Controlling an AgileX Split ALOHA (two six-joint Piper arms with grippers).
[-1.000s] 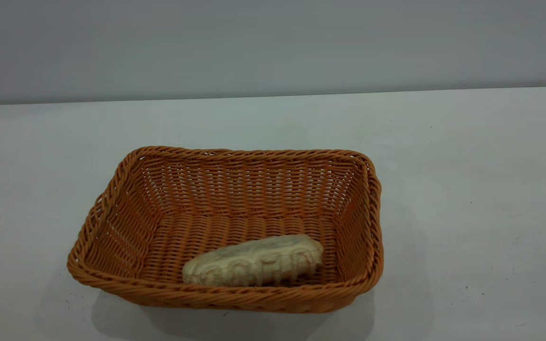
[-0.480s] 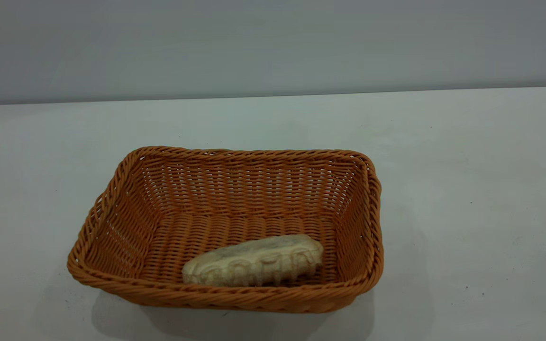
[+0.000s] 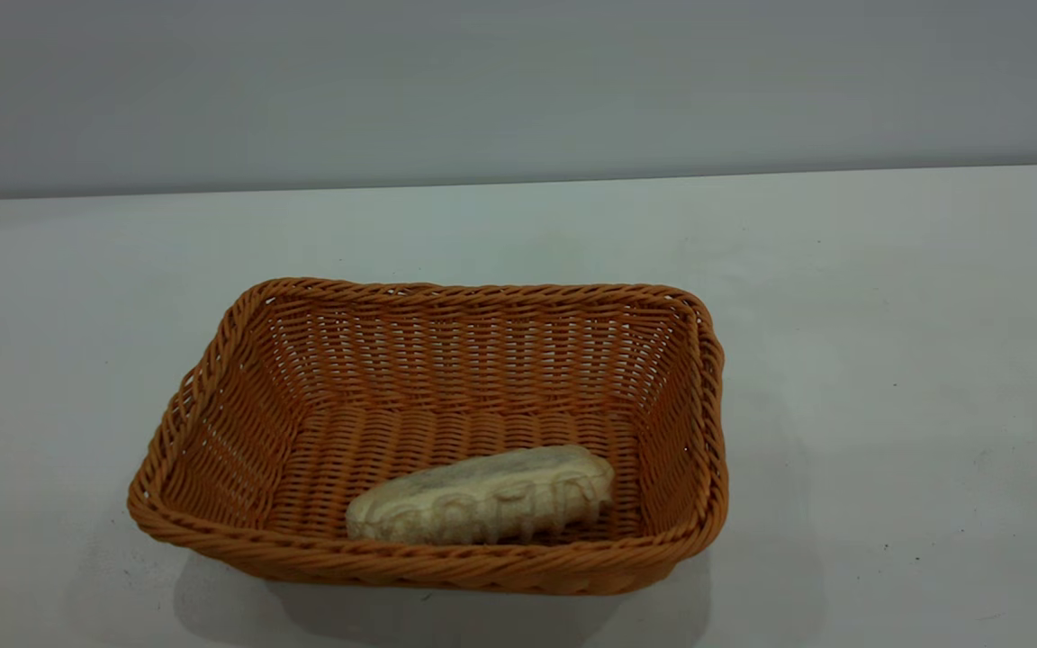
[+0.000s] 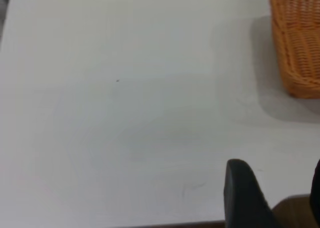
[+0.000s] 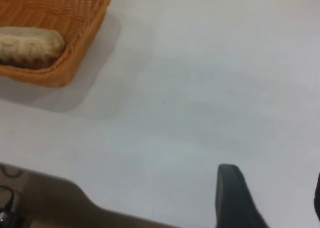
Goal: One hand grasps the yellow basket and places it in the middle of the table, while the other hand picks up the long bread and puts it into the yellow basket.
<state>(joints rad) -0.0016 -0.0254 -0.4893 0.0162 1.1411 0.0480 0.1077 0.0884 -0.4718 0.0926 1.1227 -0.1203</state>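
The yellow basket (image 3: 446,569) stands on the white table (image 3: 888,360), near its middle. The long bread (image 3: 482,497) lies inside it along the front wall, pale side showing. Neither gripper shows in the exterior view. In the left wrist view my left gripper (image 4: 277,188) is open and empty over bare table near the table's edge, with a corner of the basket (image 4: 297,37) well away from it. In the right wrist view my right gripper (image 5: 272,193) is open and empty, far from the basket (image 5: 75,22) and the bread (image 5: 30,45).
A grey wall (image 3: 518,81) runs behind the table. The table's near edge shows in both wrist views, with brown floor (image 4: 292,213) beyond it and dark cables (image 5: 6,215) at one corner. Small dark specks dot the tabletop.
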